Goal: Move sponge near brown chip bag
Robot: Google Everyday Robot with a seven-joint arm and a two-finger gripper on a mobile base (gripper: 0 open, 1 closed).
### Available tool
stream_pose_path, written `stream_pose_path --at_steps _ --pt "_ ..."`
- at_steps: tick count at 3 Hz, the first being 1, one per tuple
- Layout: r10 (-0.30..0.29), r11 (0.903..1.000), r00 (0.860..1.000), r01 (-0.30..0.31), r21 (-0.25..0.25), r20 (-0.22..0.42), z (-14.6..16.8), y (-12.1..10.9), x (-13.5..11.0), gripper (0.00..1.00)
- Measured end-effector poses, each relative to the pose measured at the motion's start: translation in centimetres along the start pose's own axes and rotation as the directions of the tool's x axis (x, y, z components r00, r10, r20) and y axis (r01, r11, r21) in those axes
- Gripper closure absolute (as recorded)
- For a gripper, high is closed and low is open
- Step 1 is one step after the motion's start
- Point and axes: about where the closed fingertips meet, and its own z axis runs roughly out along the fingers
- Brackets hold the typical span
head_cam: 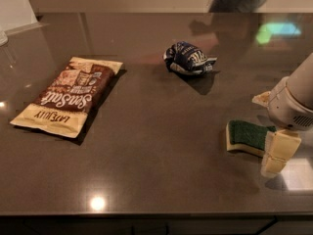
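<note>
Your claw [273, 126], released, straddles the sponge [246, 136] at the desk's [156, 175] right edge. The brown chip bag [68, 96] lies well apart, left; carry not yet done.

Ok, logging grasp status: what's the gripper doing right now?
Gripper: open, straddling the right end of the sponge, holding nothing.

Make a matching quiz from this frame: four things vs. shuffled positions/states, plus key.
1. sponge
2. brown chip bag
3. crumpled blue bag
4. gripper

A. far centre, balled up
B. left, lying flat
C. right edge, at the sponge's right end
D. front right, green face up

Pairs: 1-D, 2-B, 3-A, 4-C
</note>
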Motion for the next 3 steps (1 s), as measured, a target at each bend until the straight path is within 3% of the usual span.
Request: stream_pose_path --at_steps 1,3 --pt "-0.006 0.9998 1.0 0.006 -0.016 -0.016 0.38 -0.01 0.1 0.18" --pt "-0.017 0.999 1.0 0.016 -0.041 -0.017 -0.29 0.02 -0.44 0.65"
